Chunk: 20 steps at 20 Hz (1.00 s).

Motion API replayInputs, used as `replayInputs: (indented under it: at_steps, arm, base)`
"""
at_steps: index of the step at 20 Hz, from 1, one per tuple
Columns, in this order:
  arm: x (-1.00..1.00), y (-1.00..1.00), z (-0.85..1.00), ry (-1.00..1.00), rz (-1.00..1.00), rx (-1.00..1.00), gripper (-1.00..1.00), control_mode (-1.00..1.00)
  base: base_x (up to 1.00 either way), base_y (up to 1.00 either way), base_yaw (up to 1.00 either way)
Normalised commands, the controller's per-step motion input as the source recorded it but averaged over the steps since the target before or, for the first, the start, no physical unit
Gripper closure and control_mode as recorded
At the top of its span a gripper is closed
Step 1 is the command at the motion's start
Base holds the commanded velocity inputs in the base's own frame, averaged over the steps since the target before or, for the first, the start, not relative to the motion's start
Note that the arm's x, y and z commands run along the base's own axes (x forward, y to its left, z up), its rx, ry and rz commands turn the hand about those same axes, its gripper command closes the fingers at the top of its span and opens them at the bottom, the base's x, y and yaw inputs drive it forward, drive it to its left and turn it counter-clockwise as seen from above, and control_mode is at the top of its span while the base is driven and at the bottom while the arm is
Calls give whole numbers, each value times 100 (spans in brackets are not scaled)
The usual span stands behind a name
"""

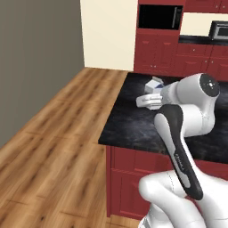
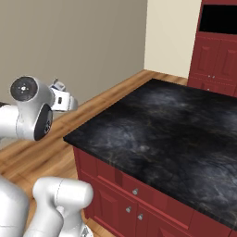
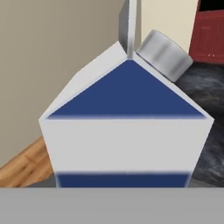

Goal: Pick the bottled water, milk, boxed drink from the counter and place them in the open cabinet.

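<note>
The milk [image 3: 124,131], a white gable-top carton with blue bands and a grey cap, sits very close in the hand view. My gripper [image 1: 153,91] holds it from the side, above the back left part of the black counter [image 1: 133,124]. From the right base view the carton's top [image 2: 58,85] pokes up above my gripper [image 2: 61,92], left of the counter [image 2: 162,129]. The fingertips are hidden by the carton. The open cabinet [image 1: 159,17] is a dark recess in the red wall units far behind. The bottled water and the boxed drink are out of view.
Red cabinets with panelled doors [image 1: 156,53] stand beyond the counter, with a microwave [image 1: 219,30] at the far right. A wooden floor [image 1: 58,133] and a grey wall [image 2: 83,46] lie to the counter's left. Red drawers with knobs [image 2: 134,203] front the counter.
</note>
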Motion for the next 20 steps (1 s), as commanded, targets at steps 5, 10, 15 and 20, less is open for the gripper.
replayInputs:
  at_steps: [5, 10, 15, 20]
  arm:
    - [-46, 0, 18, 0, 0, -10, 100, -100]
    - [-39, 0, 8, -3, 0, -12, 100, -100]
    - [-38, 0, 8, -3, 0, -8, 100, -100]
    - [-35, 0, 7, -9, 0, -4, 100, -100]
  base:
    - [0, 0, 0]
    - [0, 0, 0]
    - [0, 0, 0]
    - [0, 0, 0]
